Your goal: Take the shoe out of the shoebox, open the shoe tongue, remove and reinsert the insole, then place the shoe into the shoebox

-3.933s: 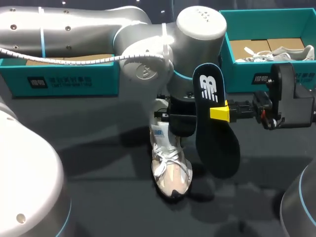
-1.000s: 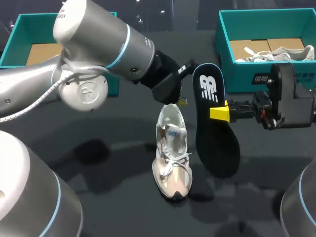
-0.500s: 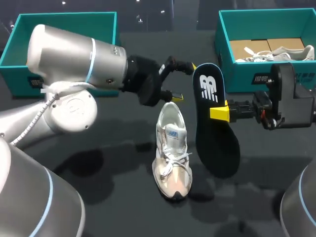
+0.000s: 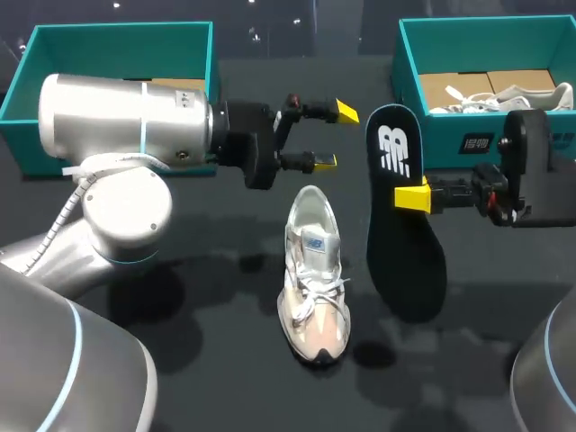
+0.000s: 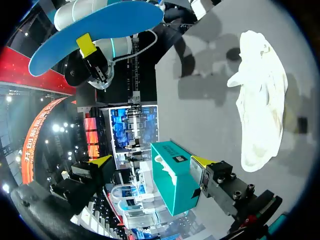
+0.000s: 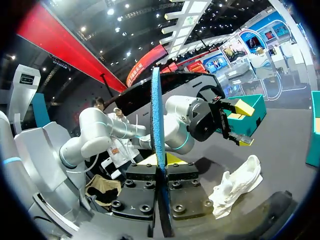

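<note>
A white and beige shoe [image 4: 313,270] lies on the dark table, toe toward me, its mouth wide; it also shows in the wrist views as the shoe [image 5: 260,110] and the shoe [image 6: 237,185]. My left gripper [image 4: 333,137] hangs open just behind the shoe's heel, nothing between its fingers; its tips frame only empty space. To the shoe's right my right gripper [image 4: 412,196] is shut on the black insole [image 4: 405,225], held upright above the table. The insole [image 6: 157,145] shows edge-on between the right gripper's [image 6: 160,161] fingers, and its blue underside [image 5: 95,30] faces the left wrist.
A teal shoebox [image 4: 117,40] stands at the back left behind my left arm. A second teal shoebox [image 4: 468,139] at the back right holds another white shoe [image 4: 531,94]. The table in front of the shoe is bare dark surface.
My left arm has pulled back from the shoe's heel toward the left, and its open gripper has turned and risen. The right gripper with the insole has shifted slightly right.
</note>
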### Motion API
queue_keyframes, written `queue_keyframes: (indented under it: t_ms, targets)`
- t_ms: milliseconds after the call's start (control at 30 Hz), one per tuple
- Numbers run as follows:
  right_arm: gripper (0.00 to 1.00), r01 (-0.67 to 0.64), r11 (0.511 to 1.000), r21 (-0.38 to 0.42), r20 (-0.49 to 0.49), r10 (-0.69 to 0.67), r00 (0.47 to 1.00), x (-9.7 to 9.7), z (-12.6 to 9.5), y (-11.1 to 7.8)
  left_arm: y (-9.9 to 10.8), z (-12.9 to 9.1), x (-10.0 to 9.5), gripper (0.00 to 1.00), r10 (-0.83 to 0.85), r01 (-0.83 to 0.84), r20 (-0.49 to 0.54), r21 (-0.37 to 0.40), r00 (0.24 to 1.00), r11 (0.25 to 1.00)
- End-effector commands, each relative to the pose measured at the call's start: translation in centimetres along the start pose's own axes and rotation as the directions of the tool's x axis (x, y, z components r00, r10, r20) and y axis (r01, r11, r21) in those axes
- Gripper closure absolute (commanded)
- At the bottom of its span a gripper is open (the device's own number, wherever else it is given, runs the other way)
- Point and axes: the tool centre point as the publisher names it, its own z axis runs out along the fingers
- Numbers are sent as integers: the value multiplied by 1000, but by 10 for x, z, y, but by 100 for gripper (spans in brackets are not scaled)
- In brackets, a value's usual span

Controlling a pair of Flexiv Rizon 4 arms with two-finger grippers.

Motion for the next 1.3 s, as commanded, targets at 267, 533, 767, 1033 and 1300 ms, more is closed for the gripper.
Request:
queue_keyframes:
  t_ms: [267, 533, 767, 1033, 1300]
  targets:
    - [100, -150, 988, 29, -13, 150, 989, -72, -30, 37, -3, -26, -8, 0, -15, 13, 135, 12, 991, 1000]
    - [100, -150, 988, 29, -13, 150, 989, -72, -30, 37, -2, -28, -12, 0, -22, 22, 134, 5, 991, 1000]
    - [100, -226, 974, 10, 33, 226, 974, -93, -35, 49, -2, -28, -12, 0, -22, 22, 134, 5, 991, 1000]
    - [100, -470, 883, -21, 153, 467, 871, -147, -45, 61, -2, -28, -12, 0, -22, 22, 134, 5, 991, 1000]
    - [100, -470, 883, -21, 153, 467, 871, -147, -45, 61, -2, -28, -12, 0, -22, 22, 134, 5, 991, 1000]
